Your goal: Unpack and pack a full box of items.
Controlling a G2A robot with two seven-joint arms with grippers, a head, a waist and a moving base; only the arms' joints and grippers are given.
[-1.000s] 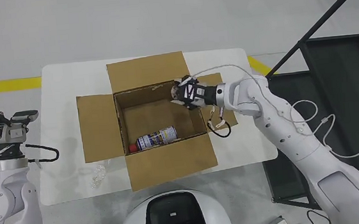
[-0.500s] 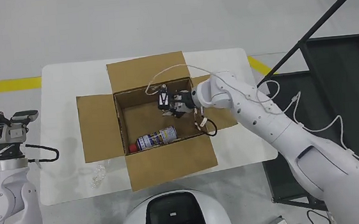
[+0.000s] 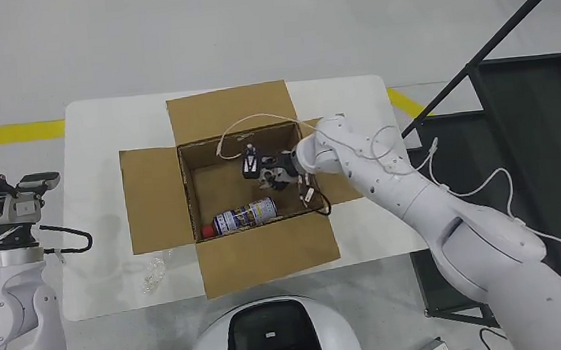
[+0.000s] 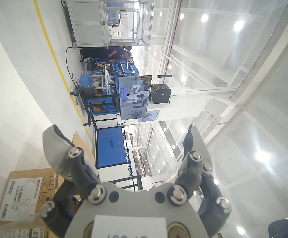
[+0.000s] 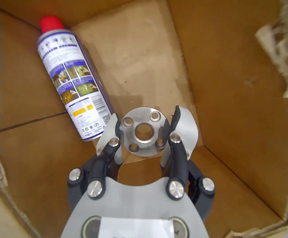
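Your right gripper (image 5: 145, 117) pinches the ring (image 5: 142, 119) by its rim inside the box (image 5: 225, 67), just beside the can (image 5: 72, 76). The ring is smooth (likely heavy), so it may slip and hit the can. Your left gripper (image 4: 122, 135) is wide open, holding nothing.

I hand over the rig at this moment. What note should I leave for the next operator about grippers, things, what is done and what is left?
Grippers: the left gripper is open and empty, beside the table, pointing up. The right gripper is inside the box, jaws shut on the flange.
Things: the can lies on the box floor beside the flange. Some clear plastic lies on the table.
Done: can packed.
Left: release the flange, withdraw; the plastic is perhaps next.
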